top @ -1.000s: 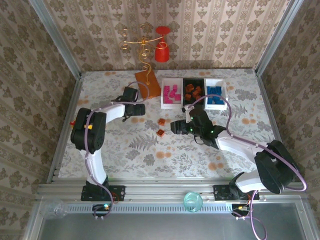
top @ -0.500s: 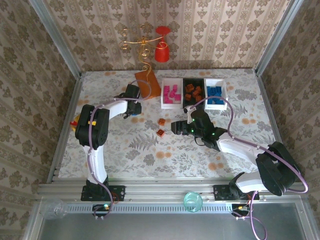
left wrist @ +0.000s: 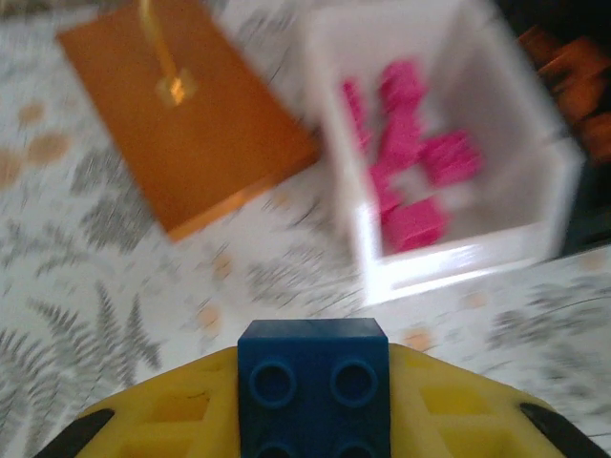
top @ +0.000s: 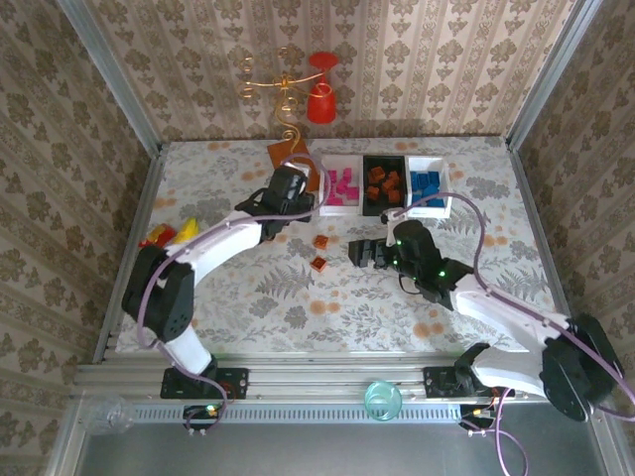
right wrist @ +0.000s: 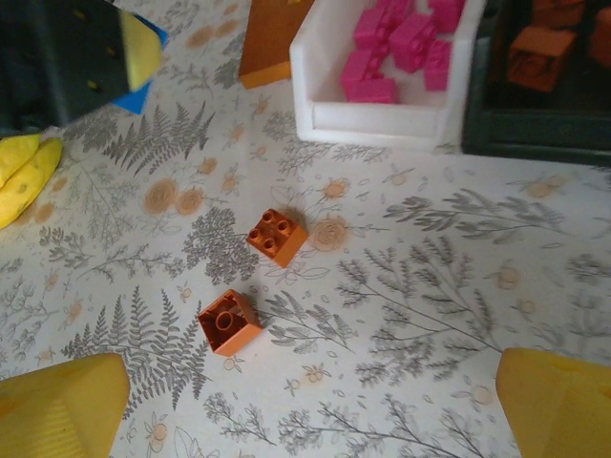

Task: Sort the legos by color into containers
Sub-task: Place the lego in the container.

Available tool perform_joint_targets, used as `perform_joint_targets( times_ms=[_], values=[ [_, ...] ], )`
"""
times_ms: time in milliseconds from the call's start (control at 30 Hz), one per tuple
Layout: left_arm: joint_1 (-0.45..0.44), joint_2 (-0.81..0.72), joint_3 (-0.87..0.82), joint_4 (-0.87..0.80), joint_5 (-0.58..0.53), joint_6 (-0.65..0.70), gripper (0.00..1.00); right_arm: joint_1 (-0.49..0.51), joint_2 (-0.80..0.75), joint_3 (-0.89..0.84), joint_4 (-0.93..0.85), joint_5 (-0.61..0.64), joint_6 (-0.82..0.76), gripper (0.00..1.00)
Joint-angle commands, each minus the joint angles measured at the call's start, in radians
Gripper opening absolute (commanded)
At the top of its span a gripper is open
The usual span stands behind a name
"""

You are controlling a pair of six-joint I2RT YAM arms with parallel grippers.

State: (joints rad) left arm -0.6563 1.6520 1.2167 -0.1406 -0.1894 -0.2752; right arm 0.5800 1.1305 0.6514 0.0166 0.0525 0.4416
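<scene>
The left hand (top: 288, 190) is clenched on a blue brick (left wrist: 313, 382), studs up, at the bottom of the wrist view, near the white bin (left wrist: 458, 265) of pink bricks. The right hand (top: 359, 253) hangs released over one orange brick (right wrist: 278, 237) and another orange brick (right wrist: 229, 322) mid-frame on the worktop (right wrist: 430, 315). They are probably light, rigid and slick: pinch flat opposite sides.

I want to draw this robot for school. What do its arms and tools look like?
The left arm and right arm are white tubes with chunky black joints. Purple cables loop along them. The right arm has tiny green lights. The right tool has yellow fingers, and so does the left tool.
</scene>
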Motion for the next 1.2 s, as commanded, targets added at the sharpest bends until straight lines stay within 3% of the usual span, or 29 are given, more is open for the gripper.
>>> perform_joint_targets(
  times_ms=[0,200,433,833,1167],
  values=[
    [-0.047,-0.026,-0.018,0.089,-0.031,0.023,0.31,-0.044,-0.118,0.016,-0.178,0.078,-0.048,1.0],
    [-0.119,0.054,0.073,0.156,-0.022,0.03,0.31,-0.217,-0.288,0.005,-0.286,0.073,-0.093,1.0],
    [-0.177,0.226,0.258,0.187,0.006,0.046,0.31,-0.361,-0.286,-0.019,-0.302,0.072,-0.046,1.0],
    [-0.216,0.536,0.57,0.226,0.111,0.076,0.31,-0.498,-0.426,-0.098,-0.325,0.175,0.057,1.0],
    [-0.238,0.837,0.991,0.154,0.22,0.128,0.34,-0.509,-0.429,-0.111,-0.32,0.148,0.057,1.0]
  ],
)
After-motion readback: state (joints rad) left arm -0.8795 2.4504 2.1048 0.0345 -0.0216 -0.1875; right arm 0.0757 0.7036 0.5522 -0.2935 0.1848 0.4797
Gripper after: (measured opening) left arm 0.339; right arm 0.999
